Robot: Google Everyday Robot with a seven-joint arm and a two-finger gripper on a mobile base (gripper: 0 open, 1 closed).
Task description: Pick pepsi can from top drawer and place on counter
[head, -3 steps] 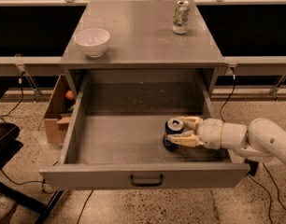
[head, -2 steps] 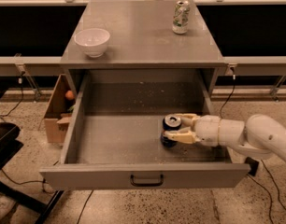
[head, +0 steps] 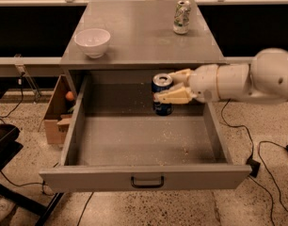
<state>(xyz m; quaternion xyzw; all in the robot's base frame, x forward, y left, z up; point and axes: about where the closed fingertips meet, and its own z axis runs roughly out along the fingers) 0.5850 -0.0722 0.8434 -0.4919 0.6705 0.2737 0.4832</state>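
In the camera view, the hand (head: pixel 167 87), reaching in from the right, was clamped on the pepsi can (head: pixel 161 83). A second before, the can had stood on the floor of the top drawer (head: pixel 144 175); now it hung clear above it, level with the near edge of the worktop (head: pixel 139 36). The pick looked done, so only setting the can on the worktop seemed left.

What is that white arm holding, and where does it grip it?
The gripper holds the pepsi can by its sides, fingers across the middle of its body, over the open top drawer.
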